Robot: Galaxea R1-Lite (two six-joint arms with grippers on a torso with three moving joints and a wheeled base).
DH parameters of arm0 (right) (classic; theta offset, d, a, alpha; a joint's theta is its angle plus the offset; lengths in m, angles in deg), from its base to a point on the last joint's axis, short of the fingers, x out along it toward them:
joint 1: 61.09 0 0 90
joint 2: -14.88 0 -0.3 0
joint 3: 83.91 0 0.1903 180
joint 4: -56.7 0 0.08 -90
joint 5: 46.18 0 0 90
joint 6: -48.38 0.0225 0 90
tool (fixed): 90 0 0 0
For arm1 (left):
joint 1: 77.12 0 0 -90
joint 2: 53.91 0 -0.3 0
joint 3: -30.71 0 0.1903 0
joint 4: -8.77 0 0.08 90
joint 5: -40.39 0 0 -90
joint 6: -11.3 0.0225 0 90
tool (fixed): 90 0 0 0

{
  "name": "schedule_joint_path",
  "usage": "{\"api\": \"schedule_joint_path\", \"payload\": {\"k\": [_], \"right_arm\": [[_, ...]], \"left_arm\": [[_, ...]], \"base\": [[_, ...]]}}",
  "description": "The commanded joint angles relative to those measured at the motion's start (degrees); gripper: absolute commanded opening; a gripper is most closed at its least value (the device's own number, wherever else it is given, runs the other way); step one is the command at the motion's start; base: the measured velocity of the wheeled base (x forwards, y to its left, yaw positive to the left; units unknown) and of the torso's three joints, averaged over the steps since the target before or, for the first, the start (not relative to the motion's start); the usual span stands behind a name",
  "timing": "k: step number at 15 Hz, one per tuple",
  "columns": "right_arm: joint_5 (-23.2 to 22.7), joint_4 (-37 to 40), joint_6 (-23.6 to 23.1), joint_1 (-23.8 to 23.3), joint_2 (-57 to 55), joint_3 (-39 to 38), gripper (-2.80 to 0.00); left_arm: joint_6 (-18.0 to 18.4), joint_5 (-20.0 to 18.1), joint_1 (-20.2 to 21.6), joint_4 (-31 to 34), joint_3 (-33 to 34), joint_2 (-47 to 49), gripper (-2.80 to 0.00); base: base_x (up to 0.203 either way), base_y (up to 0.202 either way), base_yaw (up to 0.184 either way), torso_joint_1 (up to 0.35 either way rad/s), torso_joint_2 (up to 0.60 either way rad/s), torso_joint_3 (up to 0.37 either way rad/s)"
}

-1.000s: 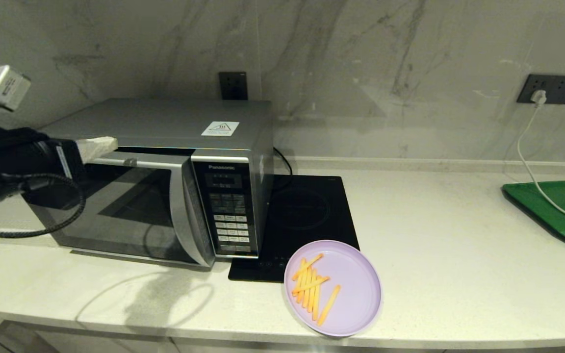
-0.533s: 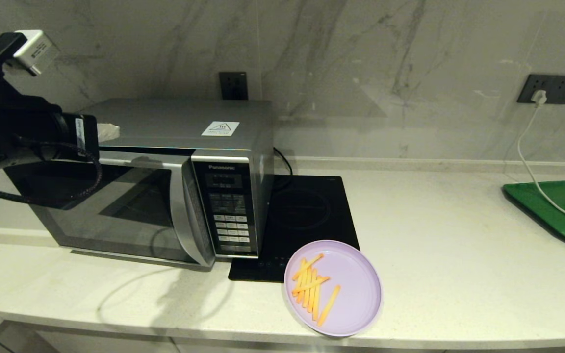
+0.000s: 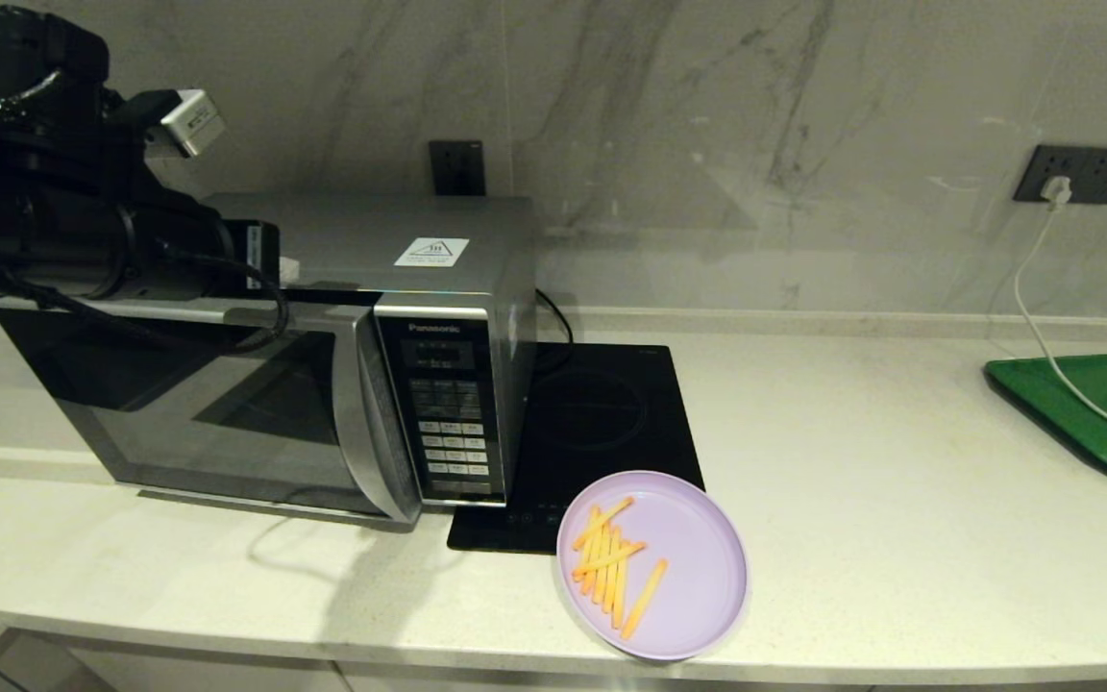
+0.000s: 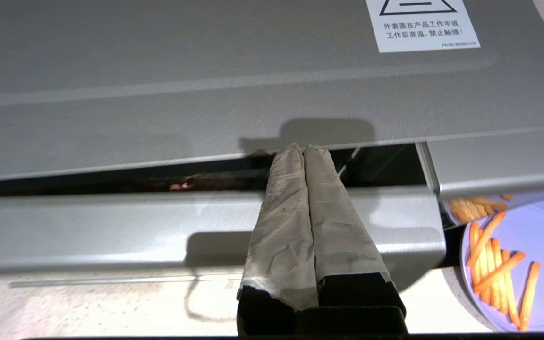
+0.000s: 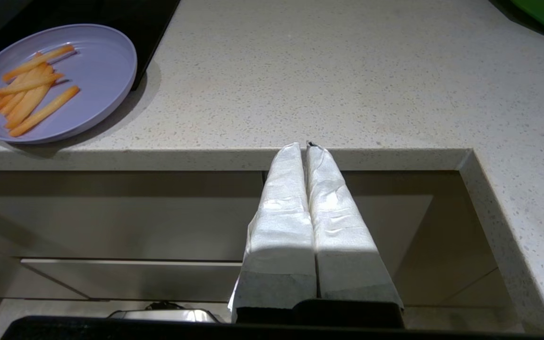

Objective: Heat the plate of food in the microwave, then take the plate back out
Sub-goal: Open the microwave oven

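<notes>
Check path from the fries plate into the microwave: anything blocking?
Yes. The microwave door is only ajar, covering the cavity. The left gripper, fingers shut, sits at the door's top gap. The plate of fries rests on the counter.

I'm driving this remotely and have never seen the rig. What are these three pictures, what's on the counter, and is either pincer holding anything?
The wide picture comes from the robot's head; the other two from cameras behind each wrist. On the counter stand the microwave, a black hob, a green tray and the plate of food near the front edge. The left pincer, shut and empty, sits over the gap of the microwave's slightly open door. The right pincer, shut and empty, waits below the counter edge.
</notes>
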Motion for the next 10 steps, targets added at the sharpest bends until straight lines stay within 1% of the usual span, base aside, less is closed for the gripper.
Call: {"api": "schedule_joint_path", "payload": {"k": [1, 7, 10], "right_arm": [[0.00, 0.07, 0.01, -0.01, 0.00, 0.01, -2.80], [0.00, 0.07, 0.01, -0.01, 0.00, 0.01, -2.80], [0.00, 0.07, 0.01, -0.01, 0.00, 0.01, -2.80]], "left_arm": [[-0.33, 0.09, -0.90, 0.16, -1.39, 3.12, -2.80], [-1.20, 0.11, -1.26, 0.26, -0.79, 3.67, -2.80], [-2.02, 0.20, -2.04, 0.35, 2.08, 1.90, -2.80]], "base": [[0.000, 0.000, 0.000, 0.000, 0.00, 0.000], [0.000, 0.000, 0.000, 0.000, 0.00, 0.000], [0.000, 0.000, 0.000, 0.000, 0.00, 0.000]]}}
